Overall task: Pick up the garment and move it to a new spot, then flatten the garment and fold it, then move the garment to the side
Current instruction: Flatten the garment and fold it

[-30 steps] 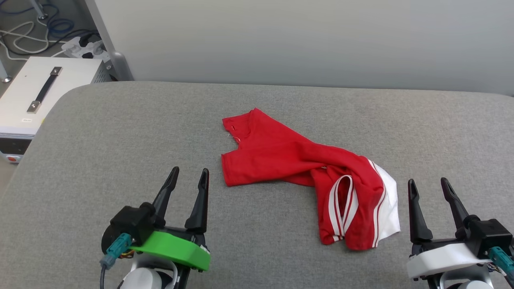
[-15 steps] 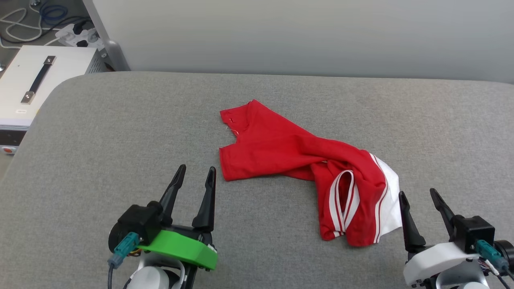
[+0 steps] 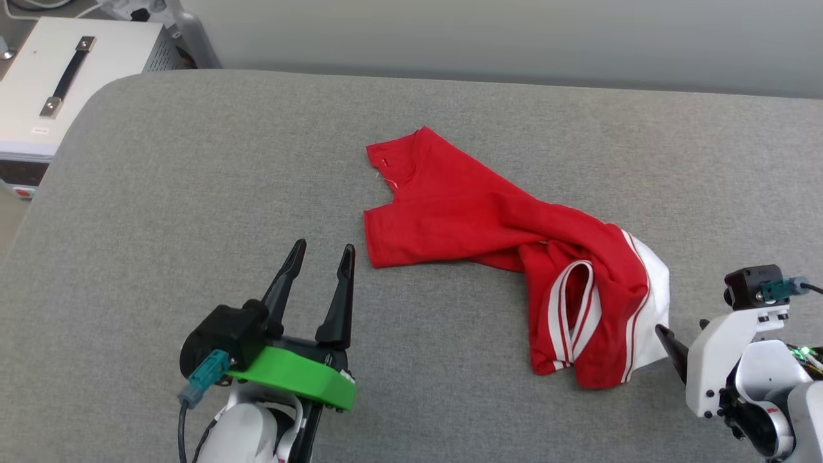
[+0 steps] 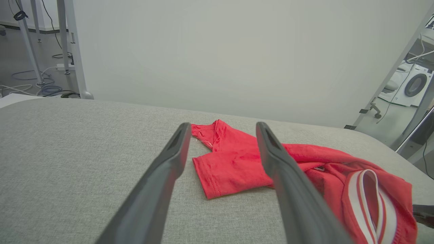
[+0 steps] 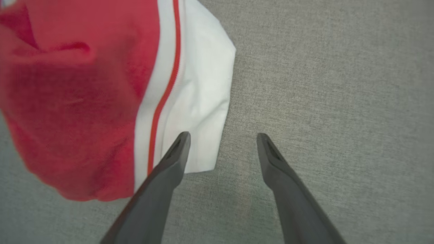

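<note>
a grey cloth-covered table (image 3: pixel 161 193) spreads across the head view, with a pale wall (image 3: pixel 514 32) behind its far edge. the garment (image 3: pixel 463 218) lies crumpled on it, a little right of the middle: its plain red end points toward the far side and the left, and its bunched end lies nearer the robot on the right. off the table's far left corner stands a white box (image 3: pixel 116 71) with a black strap handle (image 3: pixel 67 77). the left gripper (image 3: pixel 324 245) is well above bare table just beside the garment's near red corner, its claw spread wide with nothing between the fingers. the right gripper (image 5: pixel 222 135) points down at the garment's bunched end, claw also wide and empty; one finger is over the edge of the white sleeve (image 5: pixel 196 84), the other over bare grey cloth, and i cannot tell whether either touches. a red-and-white striped collar loop (image 3: pixel 572 302) sits on the bunched end beside the sleeve.
</note>
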`<state>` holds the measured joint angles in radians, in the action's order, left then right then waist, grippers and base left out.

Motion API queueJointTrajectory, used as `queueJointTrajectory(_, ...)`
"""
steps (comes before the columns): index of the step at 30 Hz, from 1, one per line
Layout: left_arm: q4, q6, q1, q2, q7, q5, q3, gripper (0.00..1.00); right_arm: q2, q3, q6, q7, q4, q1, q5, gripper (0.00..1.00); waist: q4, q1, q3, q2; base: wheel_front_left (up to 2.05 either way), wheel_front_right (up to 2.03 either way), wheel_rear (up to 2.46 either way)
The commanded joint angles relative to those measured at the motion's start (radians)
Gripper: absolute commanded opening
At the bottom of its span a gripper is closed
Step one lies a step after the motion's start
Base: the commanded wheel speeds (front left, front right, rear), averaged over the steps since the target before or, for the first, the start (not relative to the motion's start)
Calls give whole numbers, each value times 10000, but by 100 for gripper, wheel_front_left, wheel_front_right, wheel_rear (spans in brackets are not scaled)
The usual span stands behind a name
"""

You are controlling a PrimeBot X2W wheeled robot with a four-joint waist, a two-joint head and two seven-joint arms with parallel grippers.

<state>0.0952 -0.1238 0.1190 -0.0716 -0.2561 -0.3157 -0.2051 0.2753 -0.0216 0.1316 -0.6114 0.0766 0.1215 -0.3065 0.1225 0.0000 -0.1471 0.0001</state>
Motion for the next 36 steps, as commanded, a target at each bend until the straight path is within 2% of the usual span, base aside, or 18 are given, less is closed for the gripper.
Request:
queueJointTrajectory(1, 44, -68, 238, -16, -57, 66, -30, 100, 124, -105, -9, -217, 57, 284, -96, 100, 275, 0, -311, -1, 0, 0, 0)
queueJointTrajectory(7, 92, -68, 462, 0, -57, 44, -87, 100, 445, -671, -9, -841, 577, 608, -257, 100, 598, 0, -610, -1, 0, 0, 0)
queueJointTrajectory(12, 115, -68, 475, 11, -57, 52, -40, 100, 446, -992, -9, -942, 1131, 544, -374, 100, 685, 0, -669, -1, 0, 0, 0)
queueJointTrajectory(13, 125, -68, 475, 13, -57, 57, -35, 100, 467, -1060, -9, -921, 1240, 529, -395, 57, 684, 0, -670, -1, 0, 0, 0)
queueJointTrajectory(15, 152, -68, 463, 13, -57, 66, -14, 100, 599, -1277, -9, -802, 1316, 541, -377, 0, 645, 0, -636, -1, 0, 0, 0)
queueJointTrajectory(21, 225, -69, 429, -10, -57, 70, 13, 100, 1160, -1128, -9, -285, 1159, 790, -343, 0, 331, 0, -413, -1, 0, 0, 0)
queueJointTrajectory(30, 245, -69, 421, 10, -57, 52, -104, 100, 2605, 339, -9, -128, 1346, 772, -33, 0, 19, 0, -289, -1, 0, 0, 0)
queueJointTrajectory(36, 274, -69, 507, -46, -57, 18, -160, 100, 2827, 829, -9, 410, 2081, 925, 352, 0, -5, 0, -430, -1, 0, 0, 0)
